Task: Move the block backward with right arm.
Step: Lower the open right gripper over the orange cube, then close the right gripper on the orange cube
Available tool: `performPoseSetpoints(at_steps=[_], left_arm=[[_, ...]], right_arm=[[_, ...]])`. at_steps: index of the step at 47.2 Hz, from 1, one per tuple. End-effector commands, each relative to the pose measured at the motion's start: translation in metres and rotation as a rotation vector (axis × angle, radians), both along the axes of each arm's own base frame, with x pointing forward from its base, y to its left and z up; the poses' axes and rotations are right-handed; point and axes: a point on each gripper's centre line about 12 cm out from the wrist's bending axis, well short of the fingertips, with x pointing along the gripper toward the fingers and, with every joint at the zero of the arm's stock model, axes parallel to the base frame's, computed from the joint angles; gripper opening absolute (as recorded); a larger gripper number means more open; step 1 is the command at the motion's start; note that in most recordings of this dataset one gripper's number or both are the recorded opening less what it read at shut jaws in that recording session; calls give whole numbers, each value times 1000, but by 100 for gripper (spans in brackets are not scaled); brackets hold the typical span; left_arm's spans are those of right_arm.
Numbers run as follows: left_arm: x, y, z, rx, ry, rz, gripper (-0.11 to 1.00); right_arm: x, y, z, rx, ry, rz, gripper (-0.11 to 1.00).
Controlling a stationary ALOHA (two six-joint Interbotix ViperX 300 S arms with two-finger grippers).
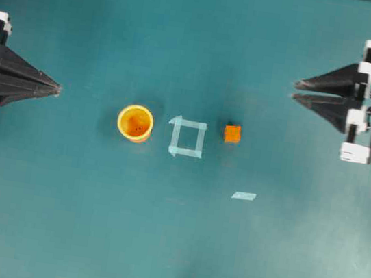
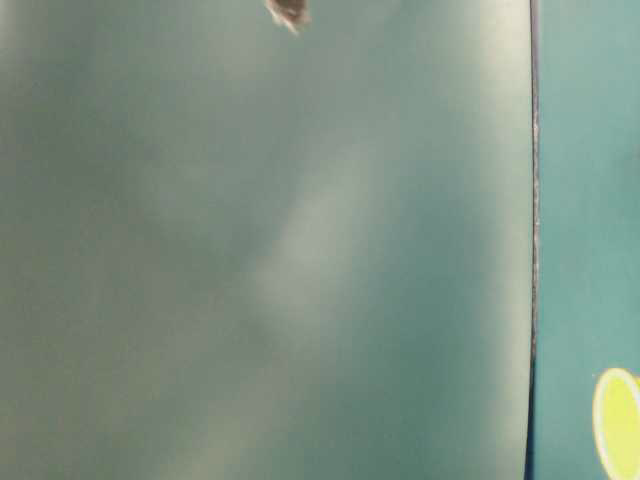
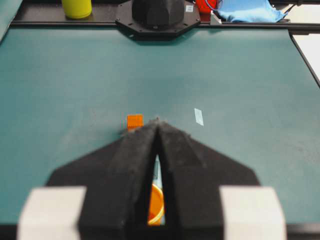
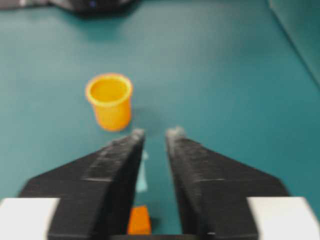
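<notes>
Well apart from right pincer (image 1: pixel 296 89), block (image 1: pixel 232 133), seemingly untouched

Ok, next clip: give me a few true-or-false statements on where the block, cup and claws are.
1. The block lies inside the tape square. False: it sits just outside, on the side away from the cup.
2. The cup stands upright. True.
3. The right claw holds the block. False: it is parted, empty and well away from the block.
4. The left claw is shut. True.
5. A loose tape strip lies apart from the square. True.
</notes>
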Motion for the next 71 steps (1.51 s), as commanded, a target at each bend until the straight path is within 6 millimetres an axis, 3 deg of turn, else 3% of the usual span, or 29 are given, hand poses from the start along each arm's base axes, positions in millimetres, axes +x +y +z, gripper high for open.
performPoseSetpoints(at_steps=[1,12,28,36,51,71], left_arm=[[3,0,9,1,-15,-2,0],[3,0,9,1,-14,-1,0],[4,0,8,1,-8,-2,0],[4,0,6,2,5,-2,0],[3,0,4,2,20,-2,0],[3,0,4,2,21,-2,0]], right_arm=[[11,-3,7,3,-8,-4,42],[39,-8,-19,30,152,-6,59],[80,-15,-68,31,509,16,61],[96,-12,-86,16,581,42,61],[110,13,-128,13,644,114,65],[115,8,-154,24,674,103,65]])
